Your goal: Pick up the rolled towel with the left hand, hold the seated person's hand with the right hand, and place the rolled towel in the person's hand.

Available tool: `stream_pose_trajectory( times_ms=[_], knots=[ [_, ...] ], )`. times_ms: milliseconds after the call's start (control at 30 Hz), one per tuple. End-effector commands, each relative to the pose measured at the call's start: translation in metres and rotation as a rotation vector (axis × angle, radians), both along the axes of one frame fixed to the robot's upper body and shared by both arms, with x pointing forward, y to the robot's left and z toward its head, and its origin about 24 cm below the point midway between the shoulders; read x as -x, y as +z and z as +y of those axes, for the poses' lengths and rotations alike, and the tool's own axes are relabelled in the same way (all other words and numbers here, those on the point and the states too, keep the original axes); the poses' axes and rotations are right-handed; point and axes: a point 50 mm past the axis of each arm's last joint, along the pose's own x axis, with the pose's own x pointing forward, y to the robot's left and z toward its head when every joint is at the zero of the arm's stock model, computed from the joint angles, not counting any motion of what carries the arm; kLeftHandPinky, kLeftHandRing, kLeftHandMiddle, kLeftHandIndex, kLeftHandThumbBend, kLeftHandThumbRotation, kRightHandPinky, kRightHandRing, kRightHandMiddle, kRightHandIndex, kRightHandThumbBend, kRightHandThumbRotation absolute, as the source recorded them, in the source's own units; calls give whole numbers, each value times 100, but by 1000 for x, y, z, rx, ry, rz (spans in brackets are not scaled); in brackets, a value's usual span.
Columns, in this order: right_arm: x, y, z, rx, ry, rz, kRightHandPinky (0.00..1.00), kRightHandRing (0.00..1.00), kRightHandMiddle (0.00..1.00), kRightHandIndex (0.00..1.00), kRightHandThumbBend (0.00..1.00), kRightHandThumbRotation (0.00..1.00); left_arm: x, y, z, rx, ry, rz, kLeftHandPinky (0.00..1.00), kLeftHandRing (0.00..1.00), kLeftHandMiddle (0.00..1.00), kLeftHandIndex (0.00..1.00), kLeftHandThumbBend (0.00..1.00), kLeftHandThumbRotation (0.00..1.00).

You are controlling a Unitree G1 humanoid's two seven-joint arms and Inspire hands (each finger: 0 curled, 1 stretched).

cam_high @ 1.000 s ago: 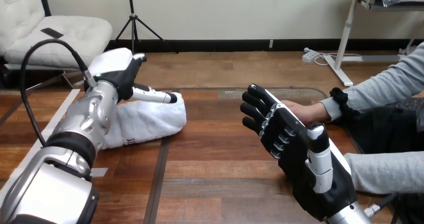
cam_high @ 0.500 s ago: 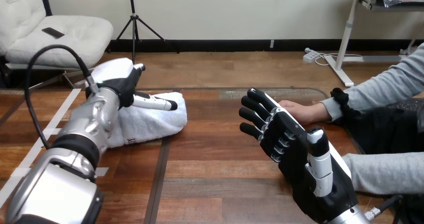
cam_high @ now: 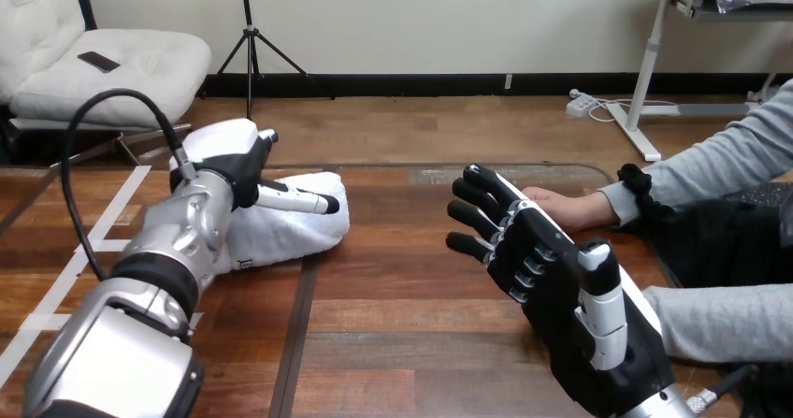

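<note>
Wooden table — left robot hand on rolled towel.

Left arm silver, black-banded; left hand white-shelled; right hand black — fingers jointed black-and-white.

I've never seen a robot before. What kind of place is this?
Probably a practice spot for a helper robot: a wooden table, a rolled towel under the left hand, and the person's hand resting there.
</note>
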Motion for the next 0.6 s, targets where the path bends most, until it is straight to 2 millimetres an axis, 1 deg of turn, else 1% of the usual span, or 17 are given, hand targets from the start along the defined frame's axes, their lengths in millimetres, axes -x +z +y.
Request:
stream_pose_trajectory(
  times_ms=[0,300,567],
  knots=[
    [-1,20,-2,-9,-4,-103,86,94,94,92,89,100,-6,13,-3,-11,-5,-30,94,96,97,97,99,72],
    [2,21,-3,-12,-8,-101,85,93,94,92,90,100,-3,6,3,-29,10,-2,96,97,98,97,100,72],
    [5,23,-4,-15,-6,-103,84,93,94,91,90,100,0,2,7,-37,25,13,97,97,98,97,100,70]
  ],
)
